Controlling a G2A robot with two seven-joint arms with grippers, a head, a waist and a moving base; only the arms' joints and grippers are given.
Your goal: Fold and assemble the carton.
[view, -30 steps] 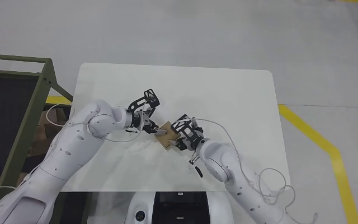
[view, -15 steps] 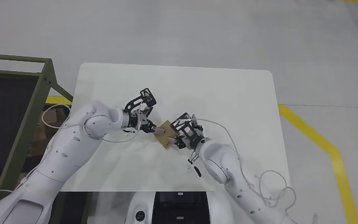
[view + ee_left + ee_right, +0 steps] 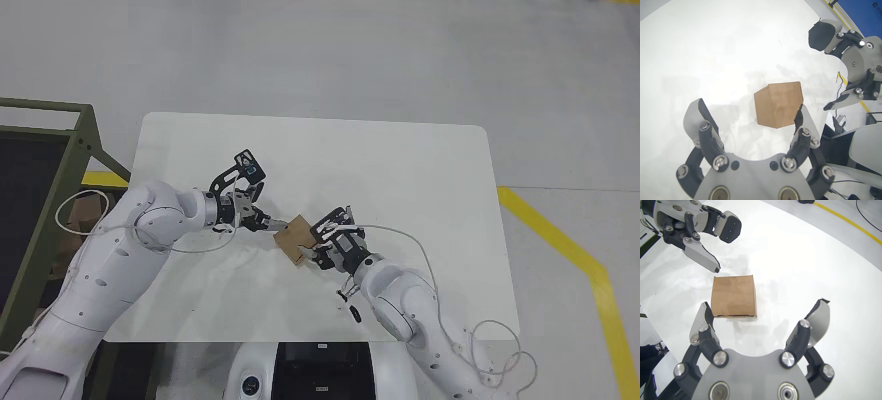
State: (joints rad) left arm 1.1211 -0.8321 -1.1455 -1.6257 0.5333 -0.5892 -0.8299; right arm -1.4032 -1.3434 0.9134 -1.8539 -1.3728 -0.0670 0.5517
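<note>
On the white table, grey floor around, our left gripper and right gripper flank the carton, both spread wide.

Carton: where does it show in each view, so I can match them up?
Top view: carton near the table's front middle.
Left wrist view: just ahead of the left gripper, by one finger.
Right wrist view: just ahead of the right gripper, by one finger.
Shared landmark: the white table.
</note>
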